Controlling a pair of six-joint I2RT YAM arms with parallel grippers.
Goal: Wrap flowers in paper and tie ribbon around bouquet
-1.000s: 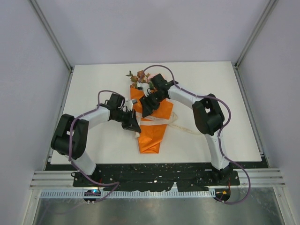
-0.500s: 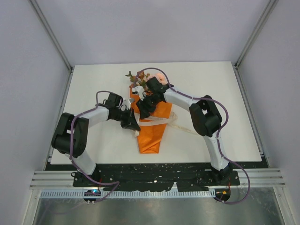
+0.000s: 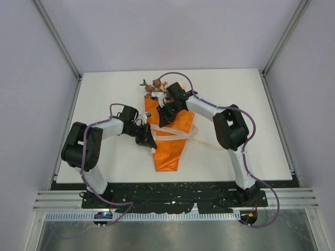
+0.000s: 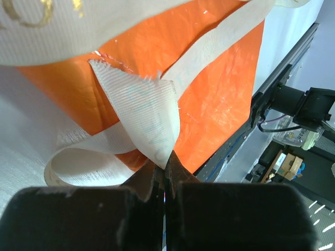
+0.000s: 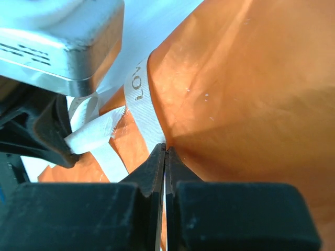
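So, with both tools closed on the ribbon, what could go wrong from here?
1. The left tool holds the ribbon only at its very tip, near a frayed end; a pull may slip it free.
2. The right tool is shut right where the ribbon crosses the paper; it may pinch paper too, and pulling could tear it.
3. The flowers lie close beside the right arm, which could crush them.

A white table (image 3: 235, 94) sits inside an enclosure of plain pale grey walls (image 3: 167, 31), with slanting aluminium posts (image 3: 55, 36) at the back corners. At the near edge lie a black base plate (image 3: 167, 196), silver rails (image 3: 57, 200) and a dull metal sheet (image 3: 172, 235). Light is even and soft.
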